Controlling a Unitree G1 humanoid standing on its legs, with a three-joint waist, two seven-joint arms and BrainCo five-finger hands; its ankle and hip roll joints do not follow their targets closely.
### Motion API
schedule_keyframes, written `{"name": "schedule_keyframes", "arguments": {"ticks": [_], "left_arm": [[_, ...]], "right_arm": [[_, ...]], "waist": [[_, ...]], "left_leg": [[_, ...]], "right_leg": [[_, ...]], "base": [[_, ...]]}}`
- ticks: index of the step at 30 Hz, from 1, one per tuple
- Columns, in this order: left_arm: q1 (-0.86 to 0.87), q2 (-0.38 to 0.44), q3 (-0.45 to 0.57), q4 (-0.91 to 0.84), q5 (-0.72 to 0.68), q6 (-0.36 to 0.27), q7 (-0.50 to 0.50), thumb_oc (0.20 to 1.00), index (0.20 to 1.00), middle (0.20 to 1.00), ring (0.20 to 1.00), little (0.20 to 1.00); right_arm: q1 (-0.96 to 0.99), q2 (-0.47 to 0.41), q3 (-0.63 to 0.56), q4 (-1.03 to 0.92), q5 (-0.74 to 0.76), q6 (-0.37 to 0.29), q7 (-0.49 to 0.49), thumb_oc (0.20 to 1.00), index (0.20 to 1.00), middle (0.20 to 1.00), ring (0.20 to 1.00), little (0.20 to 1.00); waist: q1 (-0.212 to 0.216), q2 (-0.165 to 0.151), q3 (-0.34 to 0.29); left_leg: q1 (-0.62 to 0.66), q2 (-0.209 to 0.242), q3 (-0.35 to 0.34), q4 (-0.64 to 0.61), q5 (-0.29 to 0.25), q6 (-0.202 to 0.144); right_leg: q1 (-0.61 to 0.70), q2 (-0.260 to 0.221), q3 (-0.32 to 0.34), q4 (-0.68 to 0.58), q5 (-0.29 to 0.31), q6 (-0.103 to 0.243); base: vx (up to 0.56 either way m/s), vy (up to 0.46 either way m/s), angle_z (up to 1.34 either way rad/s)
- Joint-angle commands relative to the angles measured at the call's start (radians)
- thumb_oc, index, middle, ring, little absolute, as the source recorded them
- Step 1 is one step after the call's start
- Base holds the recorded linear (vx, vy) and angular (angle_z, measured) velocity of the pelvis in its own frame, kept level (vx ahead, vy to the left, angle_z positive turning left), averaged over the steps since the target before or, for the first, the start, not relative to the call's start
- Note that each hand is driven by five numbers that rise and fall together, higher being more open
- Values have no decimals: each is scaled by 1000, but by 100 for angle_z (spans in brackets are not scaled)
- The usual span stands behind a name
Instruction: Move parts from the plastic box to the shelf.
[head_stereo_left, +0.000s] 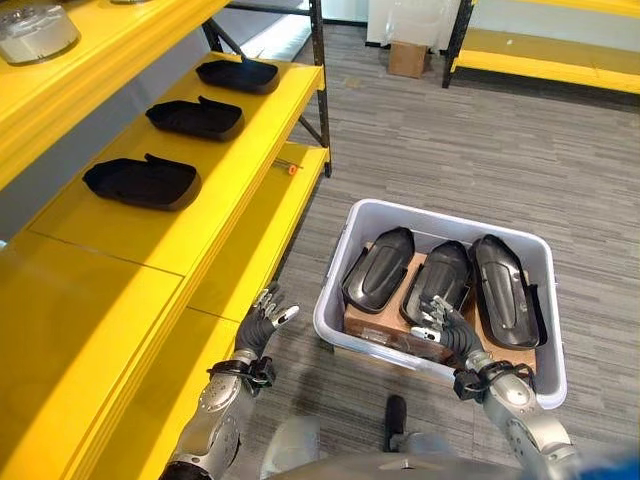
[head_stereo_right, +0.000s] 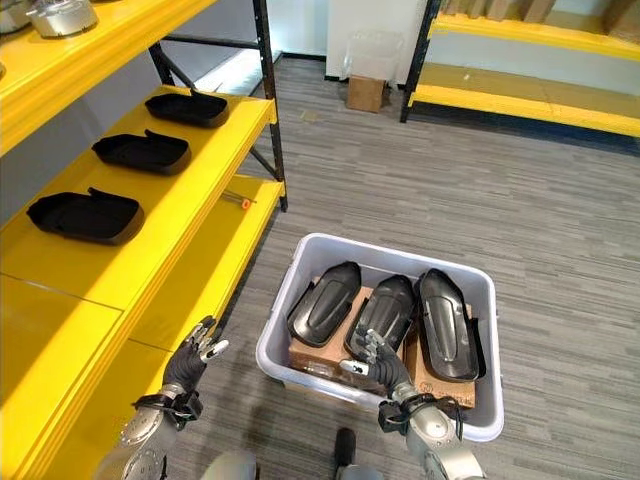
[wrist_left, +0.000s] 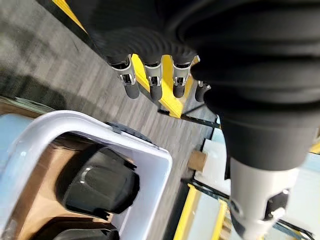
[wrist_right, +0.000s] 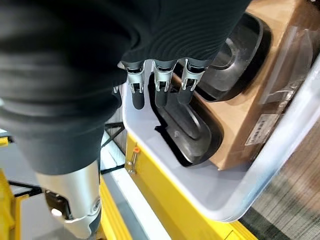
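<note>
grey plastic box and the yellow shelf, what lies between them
Bare grey carpet floor, shown in the left eye view between the grey plastic box and yellow shelf; the left hand hovers above it.
</note>
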Motion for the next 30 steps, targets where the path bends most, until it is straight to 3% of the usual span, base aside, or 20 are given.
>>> {"name": "schedule_keyframes", "arguments": {"ticks": [1,2,3,4,12,30], "left_arm": [[-14,31,-18,-63,6,-44,9,1000,1000,1000,1000,1000],[-14,30,-19,-62,6,-44,9,1000,1000,1000,1000,1000],[-13,28,-14,-61,-3,-45,1,1000,1000,1000,1000,1000],[-23,46,-18,-68,-6,-50,-16,1000,1000,1000,1000,1000],[-10,69,3,-63,-2,-58,-17,1000,1000,1000,1000,1000],[-10,67,10,-100,-25,-75,-38,1000,1000,1000,1000,1000]], "right_arm": [[-20,-22,-54,-39,4,-92,-50,1000,1000,1000,1000,1000],[-19,-23,-54,-40,3,-92,-50,1000,1000,1000,1000,1000],[-10,-23,-65,-52,6,-84,-39,1000,1000,1000,1000,1000],[9,-7,-83,-59,-9,-78,-30,1000,1000,1000,1000,1000],[15,10,-90,-84,-12,-80,-21,1000,1000,1000,1000,1000],[-7,-19,-228,-78,-121,-141,-133,1000,1000,1000,1000,1000]], "waist": [[-7,39,-43],[-6,40,-43],[-17,42,-45],[-20,41,-66],[-27,11,-66],[-71,34,-48]], "left_leg": [[153,197,128,-647,216,-9],[156,197,129,-651,217,-9],[162,190,136,-607,177,-13],[183,135,181,-605,121,-10],[226,86,278,-614,66,23],[261,125,315,-681,94,0]], "right_leg": [[32,-73,52,125,-178,131],[32,-73,52,125,-179,132],[32,-82,66,132,-184,133],[58,-140,77,90,-134,165],[20,-216,120,81,-82,214],[-29,-195,140,83,-88,216]], "base": [[176,205,-6],[153,217,-22],[234,344,-51],[264,411,-66],[74,157,-35],[5,-23,-8]]}}
